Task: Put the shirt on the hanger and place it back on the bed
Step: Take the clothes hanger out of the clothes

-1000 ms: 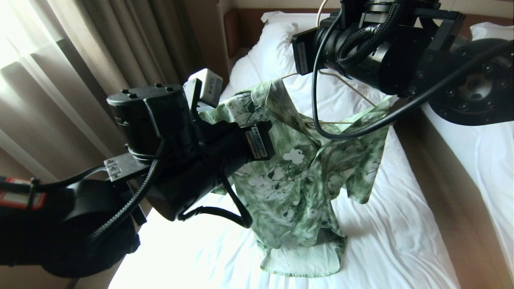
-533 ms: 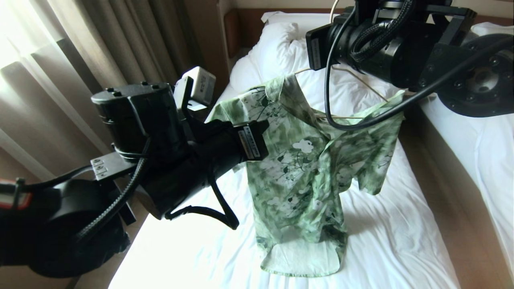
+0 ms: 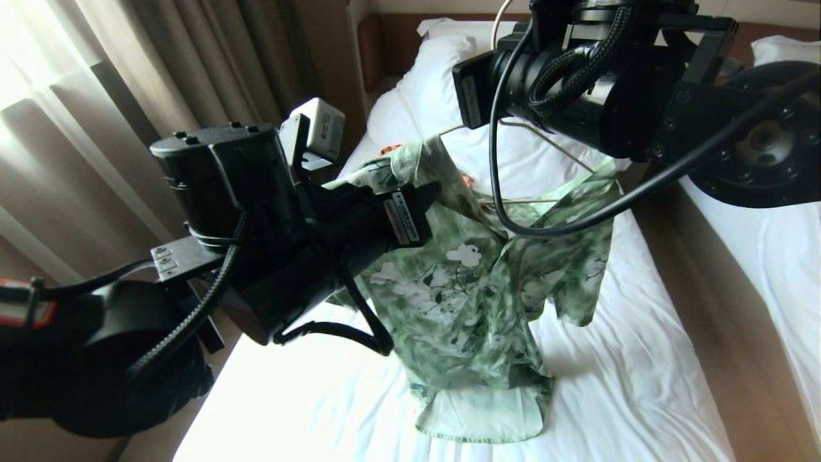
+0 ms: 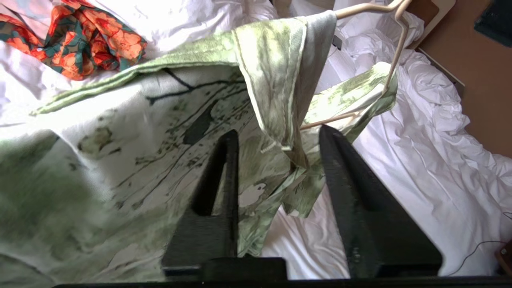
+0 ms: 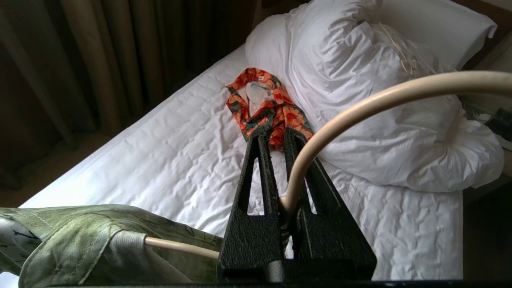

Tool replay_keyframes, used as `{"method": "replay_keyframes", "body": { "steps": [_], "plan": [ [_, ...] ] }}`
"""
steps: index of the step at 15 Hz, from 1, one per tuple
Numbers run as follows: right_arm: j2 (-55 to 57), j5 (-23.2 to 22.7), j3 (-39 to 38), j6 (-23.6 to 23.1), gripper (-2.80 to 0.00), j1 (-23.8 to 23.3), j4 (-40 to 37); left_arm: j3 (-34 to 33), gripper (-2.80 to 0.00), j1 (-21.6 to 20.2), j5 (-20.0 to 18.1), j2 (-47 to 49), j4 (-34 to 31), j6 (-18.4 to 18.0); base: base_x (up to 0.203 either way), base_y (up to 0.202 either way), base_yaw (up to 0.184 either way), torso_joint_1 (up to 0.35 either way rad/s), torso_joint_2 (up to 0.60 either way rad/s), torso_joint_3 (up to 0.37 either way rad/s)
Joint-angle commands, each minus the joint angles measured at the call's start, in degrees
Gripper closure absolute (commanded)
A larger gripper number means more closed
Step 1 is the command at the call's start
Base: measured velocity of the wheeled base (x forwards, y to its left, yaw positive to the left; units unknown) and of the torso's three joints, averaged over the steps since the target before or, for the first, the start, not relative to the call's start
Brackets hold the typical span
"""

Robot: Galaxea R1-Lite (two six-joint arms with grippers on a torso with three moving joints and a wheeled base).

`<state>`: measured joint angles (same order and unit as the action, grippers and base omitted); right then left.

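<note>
Black arms, braided cables, white labels, textured wedge-shaped pincer [image 4: 276, 132] fingers [image 4: 218, 192]

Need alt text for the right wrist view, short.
The right gripper is shut on the neck of a thin cream wire hanger, which carries a pale green printed shirt above a white-sheeted bed. An orange floral garment lies beside the duvet.

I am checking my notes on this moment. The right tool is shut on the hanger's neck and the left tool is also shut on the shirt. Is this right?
Not quite. The right tool is shut on the hanger at its neck, but the left tool is open: the left wrist view shows its fingers spread apart, gripping nothing, with the shirt hanging just beyond them.
</note>
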<state>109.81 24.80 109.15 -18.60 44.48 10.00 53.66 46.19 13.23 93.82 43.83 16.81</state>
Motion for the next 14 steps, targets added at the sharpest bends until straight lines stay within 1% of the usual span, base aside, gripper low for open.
{"method": "replay_keyframes", "body": {
  "steps": [1,6,9,11,13,14],
  "plan": [
    [0.31,0.17,0.01,-0.12,0.0,1.13,0.11,-0.03,-2.8,-0.14,0.13,-0.04,0.29,0.14,0.0,0.0,0.0,0.0,0.0,0.0],
    [0.84,0.33,-0.08,0.15,0.0,3.06,0.27,-0.14,-2.8,-0.06,0.13,-0.13,0.46,0.15,0.0,0.0,0.0,0.0,0.0,0.0],
    [1.52,0.34,0.01,0.23,0.0,3.24,0.46,-0.39,-2.8,0.38,0.06,-0.48,0.64,0.25,0.0,0.0,0.0,0.0,0.0,0.0],
    [2.07,0.34,0.45,0.23,0.0,3.24,0.55,-1.62,-2.8,1.1,-0.25,-1.18,3.13,0.27,0.0,0.0,0.0,0.0,0.0,0.0],
    [2.38,0.34,0.51,0.71,0.0,3.56,0.55,-2.76,-2.8,2.77,-0.39,-0.87,6.31,0.07,0.0,0.0,0.0,0.0,0.0,0.0],
    [2.42,0.34,0.53,1.15,0.0,4.43,0.49,-2.93,-2.8,3.22,-0.39,-0.37,6.48,0.06,0.0,0.0,0.0,0.0,0.0,0.0]
  ]
}}
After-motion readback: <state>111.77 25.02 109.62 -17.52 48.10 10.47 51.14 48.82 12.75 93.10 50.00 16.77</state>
